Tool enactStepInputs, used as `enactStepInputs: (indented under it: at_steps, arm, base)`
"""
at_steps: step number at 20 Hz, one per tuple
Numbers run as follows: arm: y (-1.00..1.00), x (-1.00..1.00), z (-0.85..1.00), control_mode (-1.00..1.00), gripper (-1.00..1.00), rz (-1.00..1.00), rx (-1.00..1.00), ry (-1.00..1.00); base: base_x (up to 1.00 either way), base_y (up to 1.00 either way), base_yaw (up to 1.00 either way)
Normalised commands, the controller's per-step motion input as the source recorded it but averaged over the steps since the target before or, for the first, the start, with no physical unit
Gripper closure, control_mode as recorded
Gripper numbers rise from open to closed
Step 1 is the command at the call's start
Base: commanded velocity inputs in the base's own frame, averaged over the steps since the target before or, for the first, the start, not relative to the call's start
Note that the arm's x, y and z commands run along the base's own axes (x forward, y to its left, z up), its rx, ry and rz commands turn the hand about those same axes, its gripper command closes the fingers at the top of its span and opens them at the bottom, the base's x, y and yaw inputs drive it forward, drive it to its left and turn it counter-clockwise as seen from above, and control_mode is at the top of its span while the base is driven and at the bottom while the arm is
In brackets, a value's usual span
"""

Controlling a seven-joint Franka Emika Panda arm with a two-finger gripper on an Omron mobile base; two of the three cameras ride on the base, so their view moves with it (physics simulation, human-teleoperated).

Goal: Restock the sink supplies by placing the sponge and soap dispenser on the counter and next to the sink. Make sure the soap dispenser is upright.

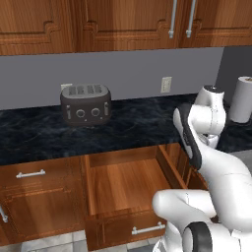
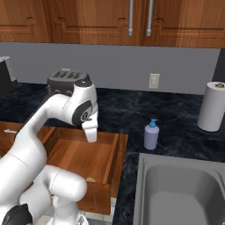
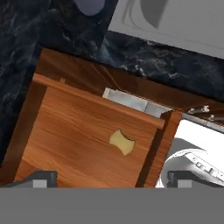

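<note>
A small yellow sponge lies on the floor of the open wooden drawer, near its front wall; in the right base view the sponge peeks over the drawer front. The lavender soap dispenser stands upright on the black counter, just behind the back left corner of the grey sink. My gripper hangs above the drawer, pointing down, open with nothing between its fingertips. The top edge of the hand view shows the soap dispenser and sink.
A dark toaster sits at the back of the counter, left of the drawer. A white paper towel roll stands at the far right behind the sink. Upper cabinets hang overhead.
</note>
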Motion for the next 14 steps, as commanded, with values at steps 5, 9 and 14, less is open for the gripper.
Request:
enactStepInputs:
  at_steps: [5, 9, 14]
  arm:
    - [0.40, 0.01, -0.63, -1.00, -1.00, 0.56, -0.08, 0.11]
    - [0.01, 0.44, -0.63, -1.00, -1.00, 0.44, -0.01, 0.13]
    - [0.00, 0.52, -0.29, -1.00, -1.00, 0.27, 0.00, 0.07]
  base:
    - [0.00, 0.00, 0.00]
    - [0.00, 0.00, 0.00]
    - [0.00, 0.00, 0.00]
